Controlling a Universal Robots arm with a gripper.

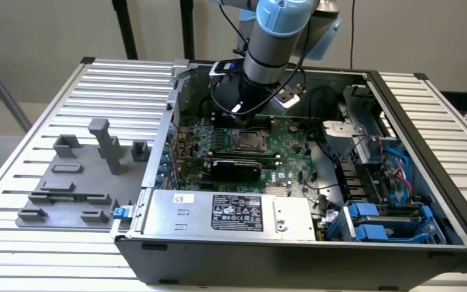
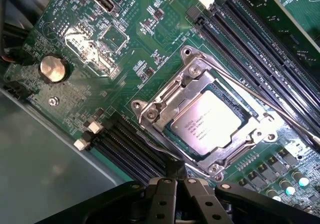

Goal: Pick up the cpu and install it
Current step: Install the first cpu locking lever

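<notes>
— What is sitting nearest on the table [image 1: 31, 267]?
— The computer case [image 1: 298, 261] is lying there with its open side facing up. Its silver power supply [image 1: 225, 213] is filling the near edge, and blue drive bays [image 1: 379, 226] are sitting beside it toward the exterior view's right. At the exterior view's left a grey fixture [image 1: 71, 182] is resting on the slats, carrying a green memory stick [image 1: 75, 196].
— Where is the cpu [image 1: 245, 140] lying?
— Farther in, past a black card [image 1: 233, 165], it is sitting flat inside the socket frame [image 2: 170, 101] on the green motherboard [image 1: 290, 146], silver top facing up.
— Which way is it pointing?
— It is looking almost square, so no long axis is standing out. In the wrist view the cpu [image 2: 210, 121] is lying with its edges running parallel to the metal frame around it and to the black memory slots [image 2: 250, 48] on either side. The print on its top is too small to read. A coin battery [image 2: 52, 67] is sitting well apart from it on the board.
— What is the tool [image 2: 175, 171] doing?
— It is hanging over the board close to the socket's edge, clear of the cpu. Its fingers [image 2: 162, 184] are pressing together, gripping nothing. Beyond it the arm [image 1: 270, 55] is rising out of the case.
</notes>
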